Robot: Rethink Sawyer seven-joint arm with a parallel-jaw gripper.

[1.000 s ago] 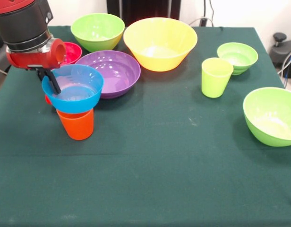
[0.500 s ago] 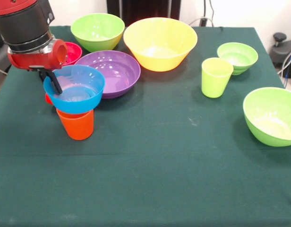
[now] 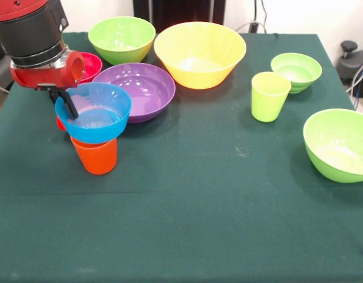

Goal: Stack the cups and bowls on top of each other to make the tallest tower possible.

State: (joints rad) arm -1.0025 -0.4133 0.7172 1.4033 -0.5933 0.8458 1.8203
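The blue bowl (image 3: 102, 118) is held just above the upright orange cup (image 3: 96, 157) at the left of the table, not yet set down on it. My gripper (image 3: 66, 105) comes down from the upper left and is shut on the bowl's left rim, with one black finger inside the bowl. A sliver of the red cup (image 3: 59, 124) shows behind the blue bowl. The purple bowl (image 3: 147, 88) is just right of it. The yellow bowl (image 3: 199, 56) stands behind. The magenta bowl (image 3: 92, 63) is partly hidden by my wrist.
A lime green bowl (image 3: 121, 38) stands at the back left. A small green bowl (image 3: 296, 71) and the green cup (image 3: 269, 97) are at the right. A third green bowl (image 3: 339, 144) is at the right edge. The green cloth (image 3: 187, 224) covers the table.
The gripper and the blue bowl have shifted slightly to the right over the orange cup. Nothing else has moved.
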